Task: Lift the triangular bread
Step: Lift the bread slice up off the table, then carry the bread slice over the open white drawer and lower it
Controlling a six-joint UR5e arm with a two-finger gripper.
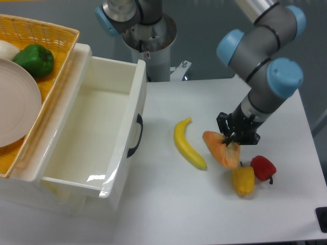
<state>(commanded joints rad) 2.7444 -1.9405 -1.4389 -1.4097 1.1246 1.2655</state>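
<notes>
The triangular bread [219, 149] is an orange-tan wedge hanging just above the white table [168, 199], to the right of the yellow banana [187, 144]. My gripper [232, 140] is shut on the bread's upper right part, its black fingers coming down from above. The bread's lower tip hangs close over the yellow bell pepper [243, 180].
A red bell pepper [263, 168] lies beside the yellow one. A white open drawer box [102, 132] fills the left, with a wicker basket [56, 61] to the left of it holding a green pepper [34, 60] and a pale plate [15, 109]. The arm's base [145, 35] stands at the back.
</notes>
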